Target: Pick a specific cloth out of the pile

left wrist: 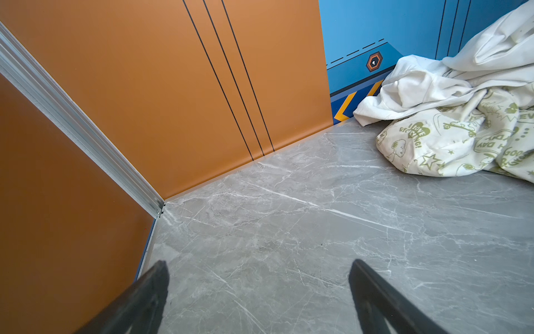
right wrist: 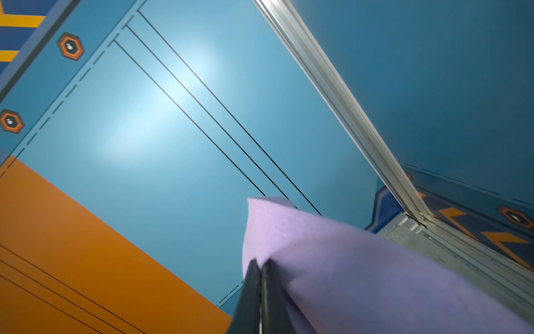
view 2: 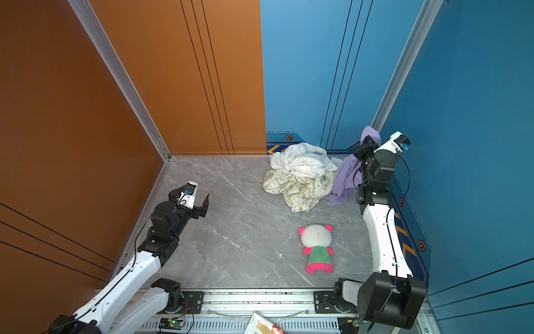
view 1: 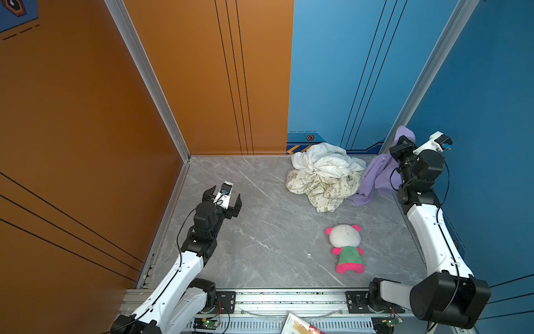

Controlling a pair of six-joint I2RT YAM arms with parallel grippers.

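1. Pinching a fold of the soft lilac-purple cloth [right wrist: 375,274], the right gripper [right wrist: 261,264] has its two black jaws pressed together on the fabric, with a peak of cloth standing up past the tips.
2. In both top views the right gripper [view 1: 402,143] is raised at the far right corner of the grey marble-patterned tabletop [view 1: 260,231], close to the aluminium corner post [view 1: 427,72] between the blue wall panels.
3. From that grip the lilac-purple cloth [view 1: 375,176] hangs down along the right arm. Its lower end lies on the tabletop, right against the right edge of the pile [view 1: 323,176].
4. The pile of crumpled fabrics sits at the far edge of the tabletop against the blue wall. It has a plain white cloth [view 1: 326,159] on top towards the wall and a cream cloth with green printed pattern and lettering [view 1: 320,188] beneath and in front of it.
5. The left gripper [view 1: 226,192] hovers over bare tabletop near the orange left wall, well apart from the pile. Its wrist view shows the left gripper [left wrist: 259,263] with both dark jaws spread wide and nothing between them.
6. A pink-and-green plush toy with a white head [view 1: 346,248] lies flat on the tabletop, nearer the robot than the pile and apart from it, touching neither gripper.
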